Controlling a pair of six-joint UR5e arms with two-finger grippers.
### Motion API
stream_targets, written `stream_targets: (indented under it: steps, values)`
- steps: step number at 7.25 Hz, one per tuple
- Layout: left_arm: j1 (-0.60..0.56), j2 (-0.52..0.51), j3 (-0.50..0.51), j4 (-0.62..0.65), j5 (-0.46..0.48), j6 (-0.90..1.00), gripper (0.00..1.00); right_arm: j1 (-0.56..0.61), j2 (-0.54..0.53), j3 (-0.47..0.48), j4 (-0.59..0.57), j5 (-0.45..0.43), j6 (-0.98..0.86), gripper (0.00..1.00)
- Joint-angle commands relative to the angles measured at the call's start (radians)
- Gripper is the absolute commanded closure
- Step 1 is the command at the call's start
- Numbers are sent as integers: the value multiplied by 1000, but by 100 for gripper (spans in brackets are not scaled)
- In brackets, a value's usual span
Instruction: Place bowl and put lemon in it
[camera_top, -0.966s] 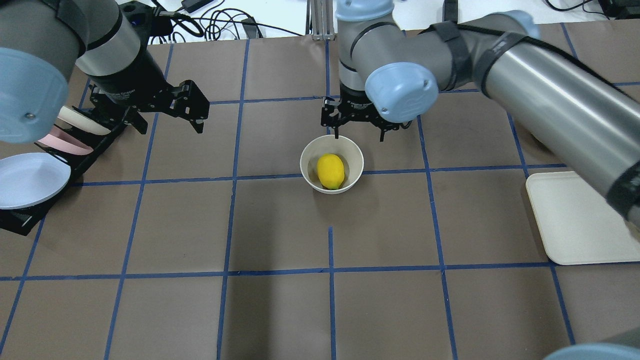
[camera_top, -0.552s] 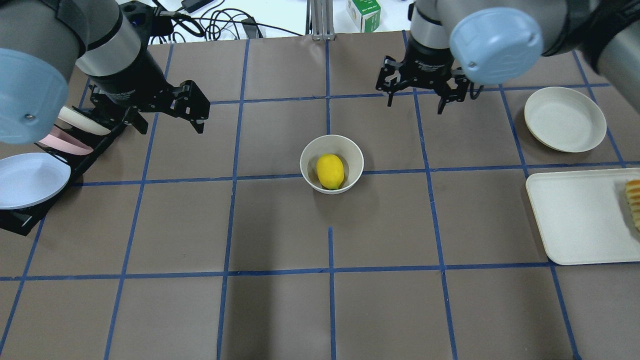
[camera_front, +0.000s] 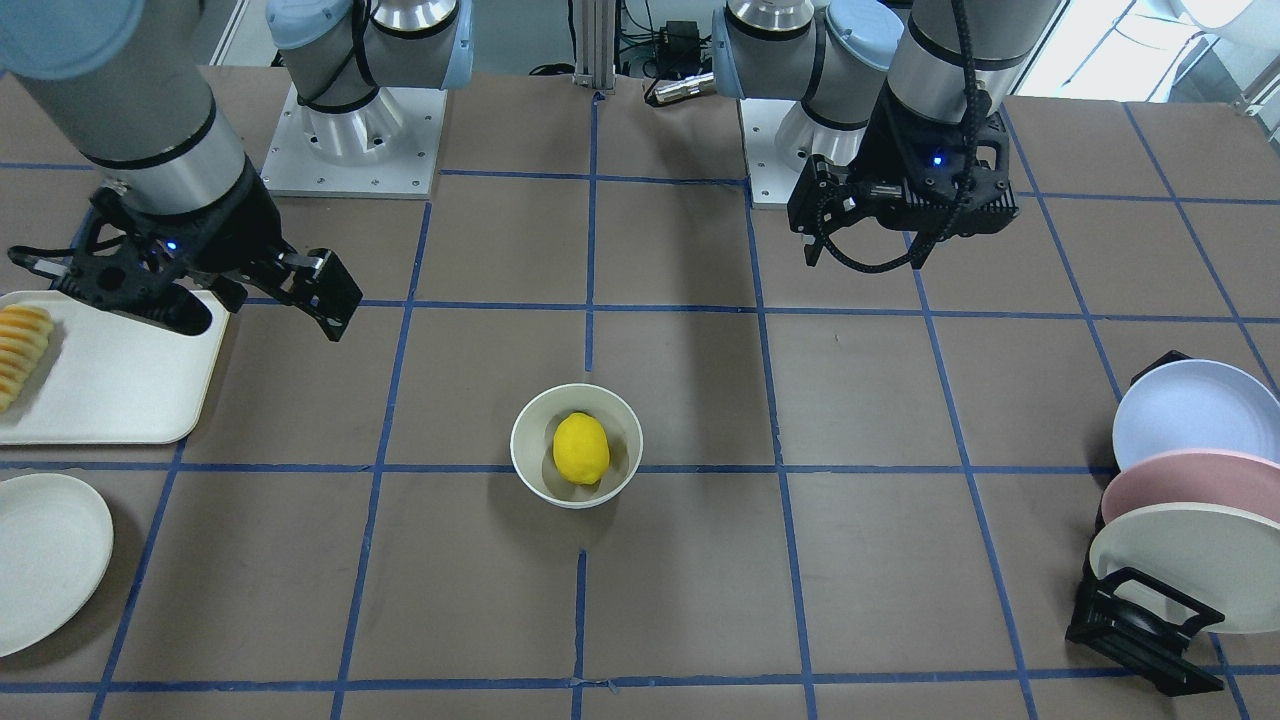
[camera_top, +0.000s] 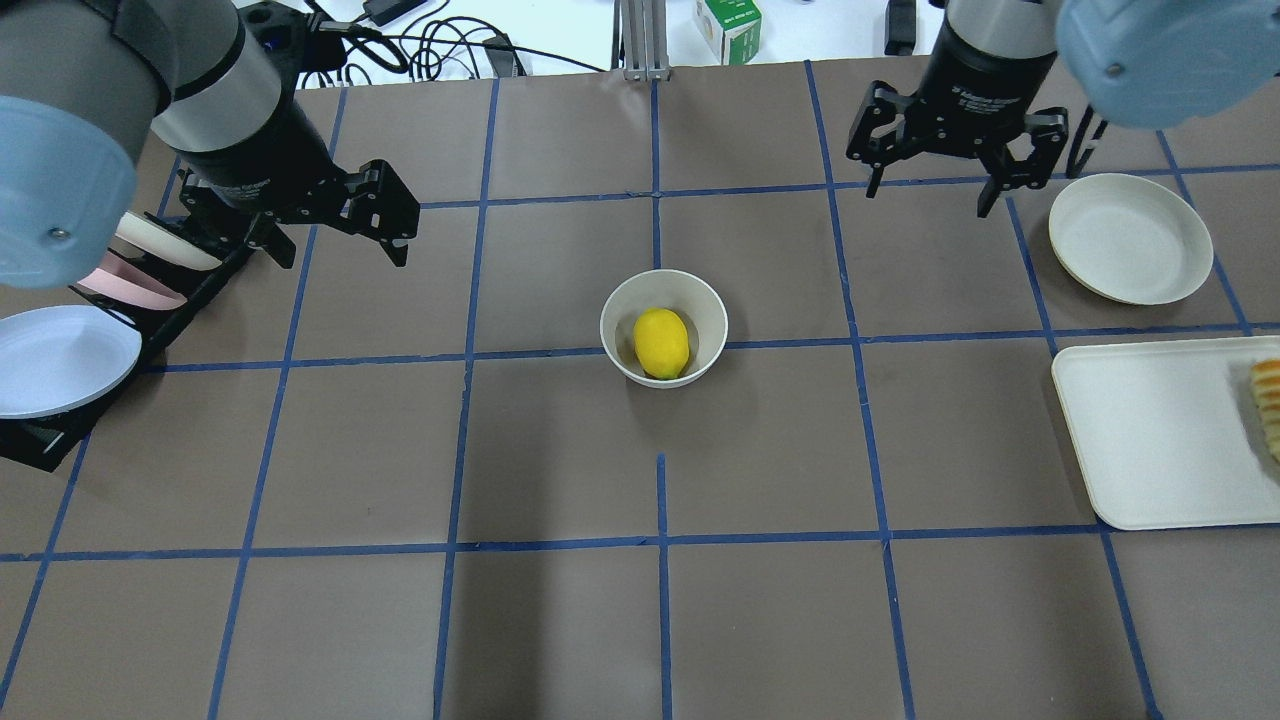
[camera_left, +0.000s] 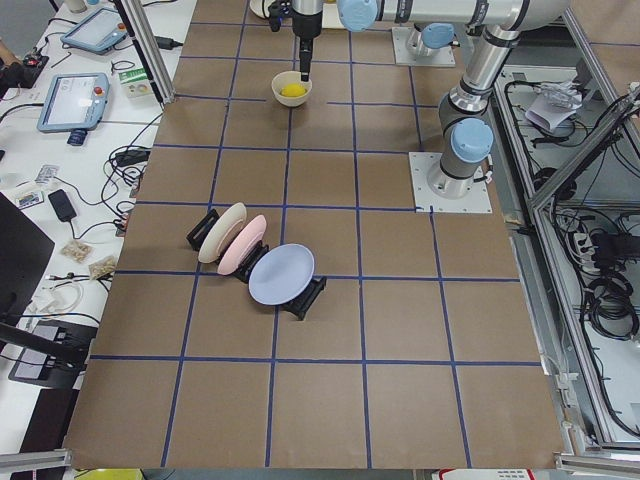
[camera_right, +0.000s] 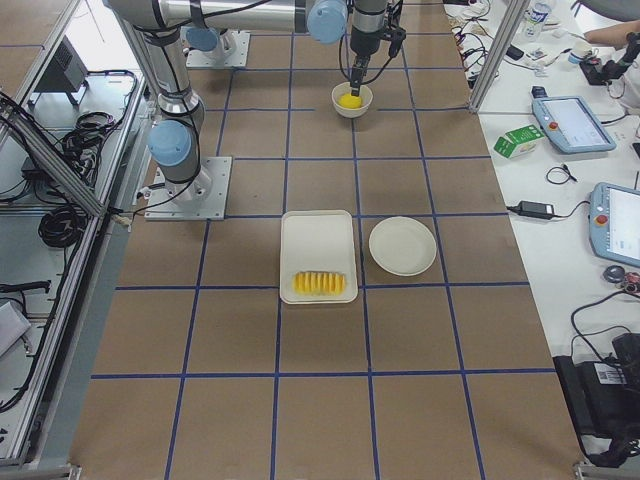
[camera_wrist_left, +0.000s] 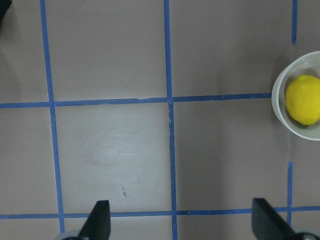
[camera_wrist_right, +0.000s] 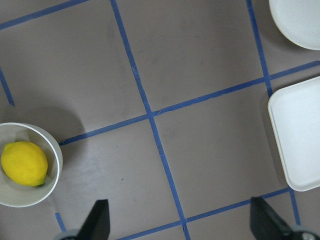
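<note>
Resting inside the bowl (camera_top: 702, 305) at the middle of the desk (camera_top: 560, 620), the lemon (camera_top: 661, 342) lies with its long axis running from 12 to 6 o'clock in the overhead view. Neither bowl nor lemon has shifted over the last second. The right tool (camera_top: 930, 198) has moved: a second ago it hung just past the bowl's 12 o'clock rim. It then swung out toward 2 o'clock, and it now stands well apart from the bowl at about 2 o'clock. There it is near the 9 o'clock edge of the flat plate (camera_top: 1130, 238). Its fingers are spread wide and hold nothing. With that arm drawn back, the plate, more of the tray (camera_top: 1150, 430) and the orange-yellow slices (camera_top: 1268, 405) at the tray's 3 o'clock end have come into view. The left tool (camera_top: 342, 258) sits where it was, at about 10 o'clock from the bowl. It is also wide and empty, with the rack of pastel plates (camera_top: 60, 355) at its 8 o'clock.
</note>
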Motion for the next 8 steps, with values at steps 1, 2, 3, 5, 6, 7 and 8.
stream_targets:
  steps: [1,2,3,5,6,7,8]
  values:
    - [1,1,0,0,0,0,0,-2,-42,9,38,-13,-22,0]
    - [4,-1,0,0,0,3,0,-2,-44,9,45,-6,-51,0]
    - [4,-1,0,0,0,3,0,4,-47,9,43,-3,-63,0]
    - [3,1,2,0,-2,3,0,10,-47,6,43,1,-109,0]
    - [3,-1,0,0,-2,3,0,10,-49,6,43,1,-115,0]
    - [3,-1,0,0,-2,3,0,10,-49,6,48,1,-131,0]
    - [3,1,0,0,-2,3,0,10,-49,4,48,1,-141,0]
